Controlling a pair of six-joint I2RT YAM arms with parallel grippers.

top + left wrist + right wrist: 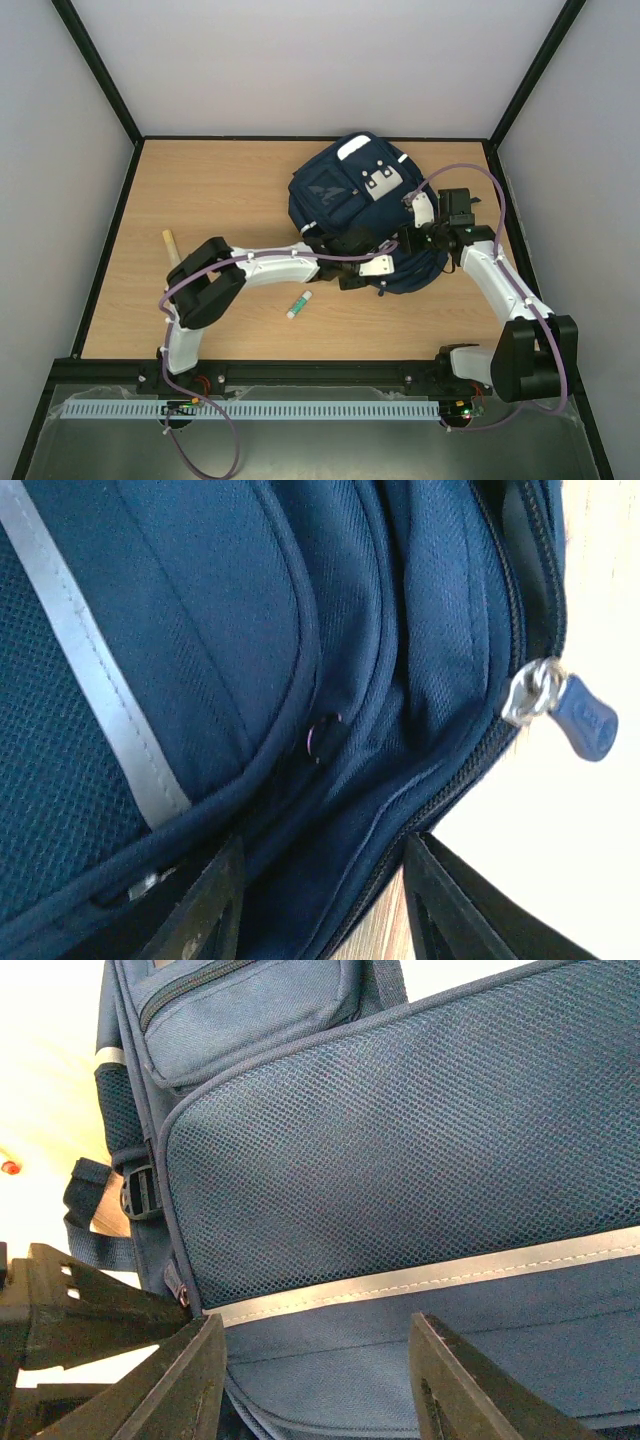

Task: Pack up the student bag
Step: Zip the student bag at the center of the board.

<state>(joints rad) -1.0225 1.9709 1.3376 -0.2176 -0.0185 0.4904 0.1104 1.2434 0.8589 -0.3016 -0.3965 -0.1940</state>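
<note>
Navy student bag (365,205) slumped on the far right-centre of the wooden surface (200,190), front pockets and grey buckle patch up. At its near edge, left gripper (322,845), jaws parted astride a zipped seam; cannot tell whether clenched or released. Against its right side, right gripper (318,1320), jaws apart over mesh and reflective stripe; hold equally impossible to tell. Nearer the arms, a green-capped glue stick (299,305); far left, a tan stick (170,245).
</note>
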